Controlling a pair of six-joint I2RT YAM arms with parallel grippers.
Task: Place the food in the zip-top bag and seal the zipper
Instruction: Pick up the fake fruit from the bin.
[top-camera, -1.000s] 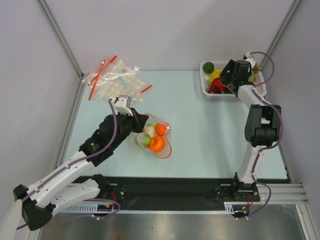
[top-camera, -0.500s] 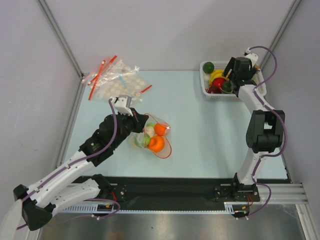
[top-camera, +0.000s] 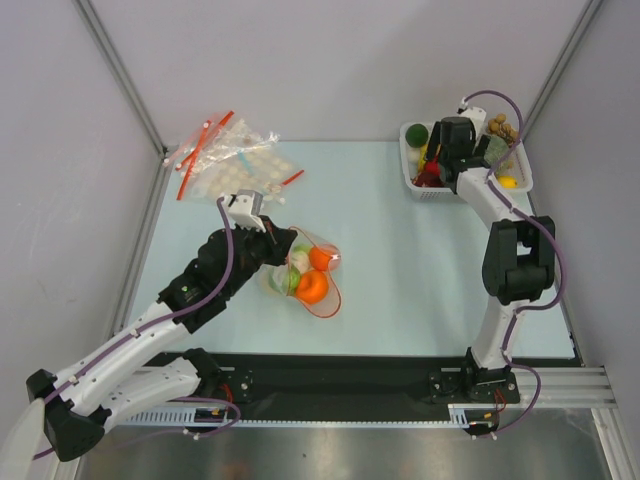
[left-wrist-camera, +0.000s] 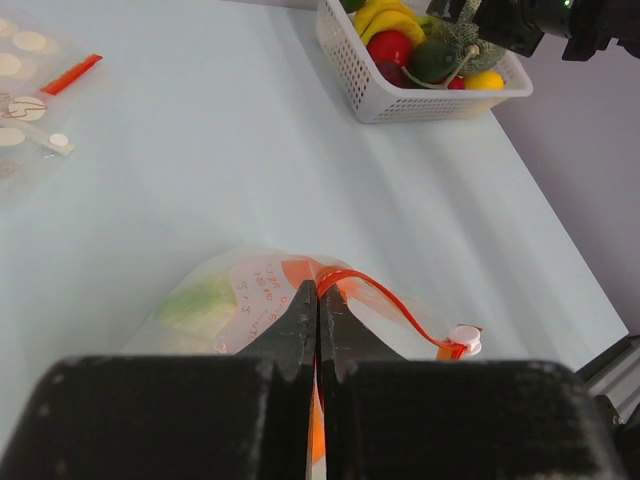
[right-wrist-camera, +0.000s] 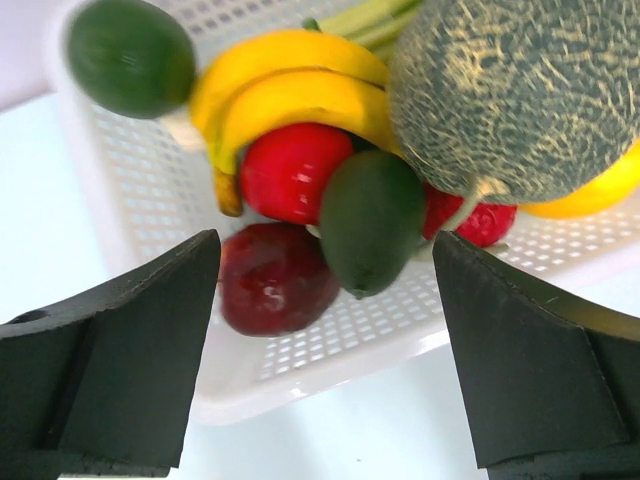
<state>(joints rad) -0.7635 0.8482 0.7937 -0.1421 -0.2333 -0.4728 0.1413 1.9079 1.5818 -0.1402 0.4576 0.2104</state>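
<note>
**Zip-top bag.** The zip-top bag lies on the counter left of centre, just ahead of the left arm. Through the film it shows two oranges, a green piece and a pale leafy piece, all packed against one another. The zipper runs as a red-orange loop around the bag's right side, and the mouth is unsealed. In the left wrist view the white slider sits at the far end of the strip.

**Left gripper.** The left gripper has its fingers pressed together on the bag's top edge, with the zipper strip passing between them. The fingers cover the contact, so it cannot be told how much clear film is caught alongside the strip.

**Right gripper.** The right gripper has its fingers spread wide apart and holds nothing. It is directed at the white basket at the counter's far right corner. Framed between the fingers, inside the basket, lie a dark green piece, a red fruit and a darker red fruit. Bananas and a netted melon lie behind them.

**Other items.** A heap of disc-dotted bags lies at the far left corner, well apart from the zip-top bag.
</note>
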